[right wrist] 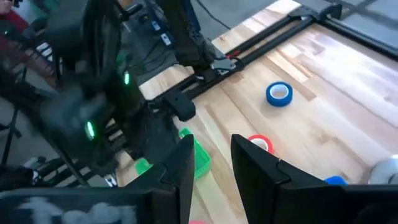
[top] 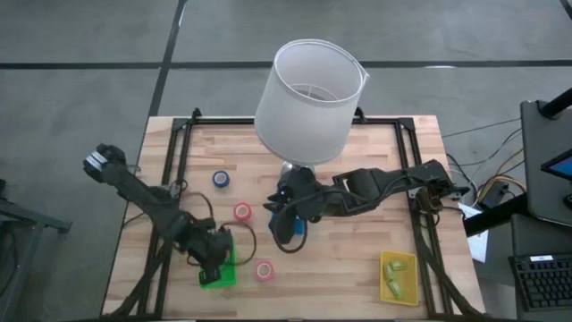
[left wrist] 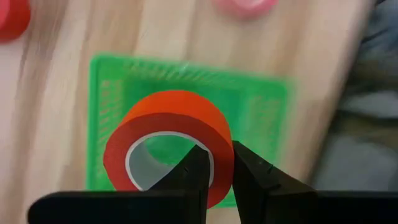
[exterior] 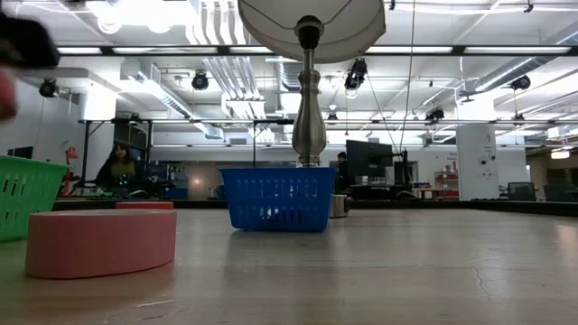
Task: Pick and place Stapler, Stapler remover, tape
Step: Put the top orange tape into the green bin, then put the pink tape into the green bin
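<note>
My left gripper (left wrist: 217, 155) is shut on a red tape roll (left wrist: 165, 134) and hangs over the green bin (left wrist: 261, 106), near the table's near-left corner (top: 214, 253). My right gripper (right wrist: 211, 168) is open and holds nothing, above the blue bin (top: 292, 230) at mid-table. A blue roll (top: 222, 180) and two pinkish-red rolls (top: 242, 212) (top: 264, 269) lie flat on the wood. The near pink roll (exterior: 99, 242) fills the low view's left. No stapler or stapler remover can be made out. My left gripper pinches the red roll's wall (left wrist: 214, 134), with one finger inside the pale core and the other on the outer face. The fingers come from above, pointing down. The roll is lifted clear over the green bin, its hole facing up.
A lamp with a white shade (top: 308, 98) stands at the table's far middle, its stem (exterior: 309, 108) behind the blue bin (exterior: 278, 199). A yellow-green bin (top: 399, 277) sits near the near-right corner. Black rails (top: 179, 161) frame the table. A person sits in the room beyond.
</note>
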`<state>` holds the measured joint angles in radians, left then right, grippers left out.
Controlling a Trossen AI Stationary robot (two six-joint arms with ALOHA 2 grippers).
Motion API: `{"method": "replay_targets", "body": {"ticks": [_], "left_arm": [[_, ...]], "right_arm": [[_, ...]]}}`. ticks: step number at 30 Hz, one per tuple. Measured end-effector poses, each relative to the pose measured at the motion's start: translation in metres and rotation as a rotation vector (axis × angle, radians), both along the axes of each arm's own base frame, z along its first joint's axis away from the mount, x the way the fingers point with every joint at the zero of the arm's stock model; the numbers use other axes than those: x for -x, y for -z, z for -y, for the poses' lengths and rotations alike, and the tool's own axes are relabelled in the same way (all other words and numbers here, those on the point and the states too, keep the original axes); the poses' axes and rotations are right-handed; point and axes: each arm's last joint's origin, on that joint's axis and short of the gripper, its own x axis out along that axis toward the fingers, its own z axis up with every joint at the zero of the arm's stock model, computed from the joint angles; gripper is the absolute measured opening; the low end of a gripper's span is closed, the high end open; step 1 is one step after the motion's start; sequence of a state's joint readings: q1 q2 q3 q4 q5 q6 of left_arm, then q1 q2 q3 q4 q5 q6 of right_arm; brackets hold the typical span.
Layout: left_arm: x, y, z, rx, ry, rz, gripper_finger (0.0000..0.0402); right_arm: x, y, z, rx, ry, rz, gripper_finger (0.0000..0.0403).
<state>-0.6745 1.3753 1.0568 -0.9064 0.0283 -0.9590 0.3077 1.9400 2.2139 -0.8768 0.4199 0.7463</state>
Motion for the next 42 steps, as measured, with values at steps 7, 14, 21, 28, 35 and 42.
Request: {"method": "replay_targets", "body": {"ticks": [7,14,21,28,35,42], "left_arm": [[-0.004,0.040,0.011,-0.022,0.116,-0.075,0.0053],[-0.006,0.062,0.012,-0.065,0.166,-0.064,0.0053],[-0.006,0.076,0.011,-0.105,0.218,-0.088,0.0053],[-0.010,0.083,0.011,-0.114,0.179,-0.104,0.0081],[-0.009,0.078,0.011,-0.086,0.187,-0.084,0.0180],[-0.002,0.041,0.007,0.029,0.135,0.002,0.0222]], "right_arm": [[-0.004,0.017,-0.001,-0.084,0.069,-0.031,0.0084],[-0.010,0.039,-0.017,-0.154,0.074,-0.010,0.0069],[-0.006,0.060,-0.036,-0.245,0.110,-0.046,0.0061],[-0.002,0.088,-0.047,-0.366,0.198,-0.103,0.0066],[-0.002,0.124,-0.052,-0.495,0.257,-0.145,0.0069],[-0.007,0.149,-0.063,-0.656,0.154,-0.107,0.0069]]}}
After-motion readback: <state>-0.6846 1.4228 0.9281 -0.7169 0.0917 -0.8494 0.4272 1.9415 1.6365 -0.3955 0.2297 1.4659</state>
